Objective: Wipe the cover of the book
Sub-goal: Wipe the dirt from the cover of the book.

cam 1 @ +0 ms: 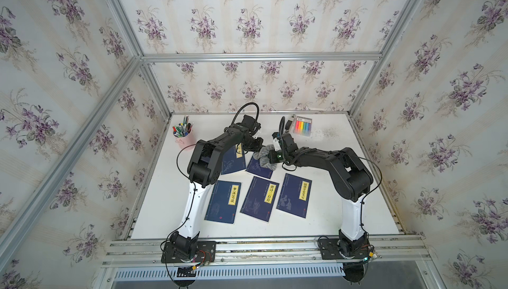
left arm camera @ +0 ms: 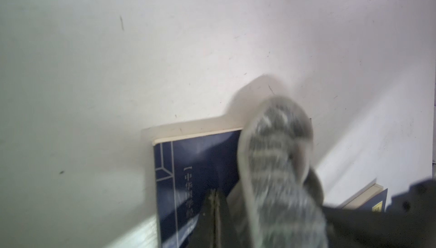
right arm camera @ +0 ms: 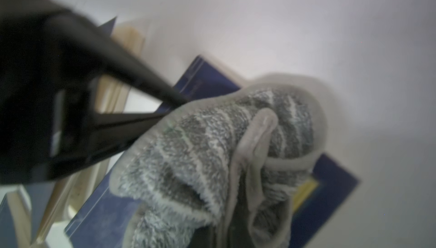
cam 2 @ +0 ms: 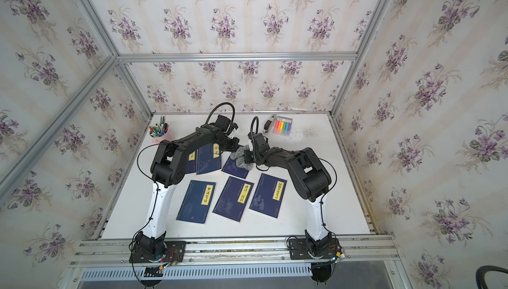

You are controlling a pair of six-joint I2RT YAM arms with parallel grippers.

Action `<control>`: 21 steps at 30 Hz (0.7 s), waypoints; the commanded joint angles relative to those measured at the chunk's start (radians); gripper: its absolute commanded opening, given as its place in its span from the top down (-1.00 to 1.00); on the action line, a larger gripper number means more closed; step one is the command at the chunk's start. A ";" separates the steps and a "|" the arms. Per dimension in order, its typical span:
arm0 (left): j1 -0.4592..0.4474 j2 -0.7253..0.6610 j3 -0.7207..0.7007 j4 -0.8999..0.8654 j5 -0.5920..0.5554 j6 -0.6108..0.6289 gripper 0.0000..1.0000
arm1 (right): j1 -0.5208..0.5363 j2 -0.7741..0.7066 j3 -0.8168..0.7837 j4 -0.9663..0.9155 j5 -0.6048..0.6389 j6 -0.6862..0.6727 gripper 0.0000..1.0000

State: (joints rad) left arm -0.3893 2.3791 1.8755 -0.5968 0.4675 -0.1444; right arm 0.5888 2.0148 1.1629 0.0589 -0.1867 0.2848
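Plainly the wiping stroke itself is in hand. In both top views the right gripper holds a bunched grey cloth down on the far end of one dark blue book. The book lies aslant near the middle of the white table, behind a row of three other books, and the left gripper reaches in from the other side to its far corner. In the left wrist view the left jaws are closed on nothing, tips together and set on the cover as if to pin it, with the cloth just beside them over the neighbouring corner. In the blurred right wrist view the right jaws are buried in the cloth's folds and clamped on it, and the cloth hides part of the yellow title label. Much of the cover nearer the robot looks unwiped, so I judge the next move calls for dragging the cloth along it under steady pressure while the left tips stop the book sliding.
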 commanded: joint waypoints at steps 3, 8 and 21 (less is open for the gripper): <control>0.002 0.029 -0.016 -0.105 -0.128 0.001 1.00 | 0.056 -0.013 -0.057 -0.173 -0.051 0.042 1.00; 0.003 0.030 -0.016 -0.104 -0.128 0.000 1.00 | 0.054 -0.017 -0.054 -0.153 -0.046 0.050 1.00; 0.002 0.027 -0.021 -0.100 -0.127 0.000 1.00 | -0.123 0.075 0.080 -0.169 0.036 0.068 1.00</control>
State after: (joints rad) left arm -0.3870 2.3783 1.8725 -0.5930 0.4725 -0.1478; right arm 0.4812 2.0644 1.2335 0.0360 -0.2970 0.3485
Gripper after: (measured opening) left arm 0.049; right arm 0.072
